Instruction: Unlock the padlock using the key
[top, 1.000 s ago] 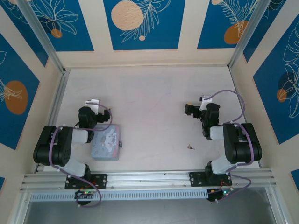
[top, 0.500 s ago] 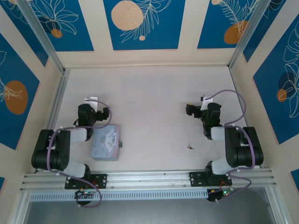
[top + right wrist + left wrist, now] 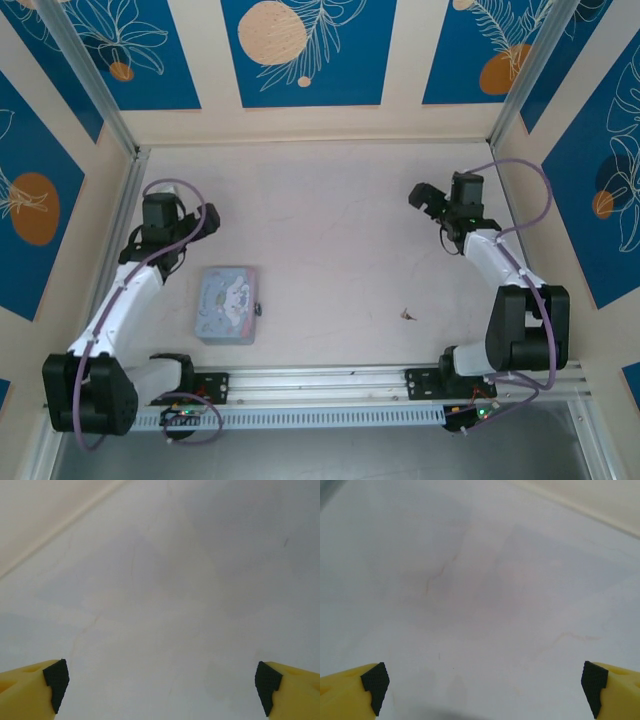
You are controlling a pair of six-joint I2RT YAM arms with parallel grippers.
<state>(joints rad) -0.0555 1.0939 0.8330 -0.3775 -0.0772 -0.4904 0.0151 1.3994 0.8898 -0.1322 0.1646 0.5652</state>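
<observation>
The padlock [image 3: 259,308] is a tiny dark speck against the right edge of the pale blue cartoon-printed box [image 3: 227,304], at the near left of the table. The key [image 3: 407,314], a thin brownish sliver, lies alone on the table at the near right. My left gripper [image 3: 162,212] hovers beyond the box, to its far left. It is open, its yellow fingers [image 3: 350,692] spread wide over bare table. My right gripper [image 3: 425,196] is well beyond the key, also open with nothing between its black pads [image 3: 56,681].
An aluminium rail [image 3: 320,382] runs along the near edge at the arm bases. Cream walls with blue panels close in the back and both sides. A wide stretch of pale tabletop [image 3: 330,240] lies between the two grippers.
Both arms have stretched out from their folded pose. The left gripper moved away from the box toward the far left, and the right gripper moved farther back and right.
</observation>
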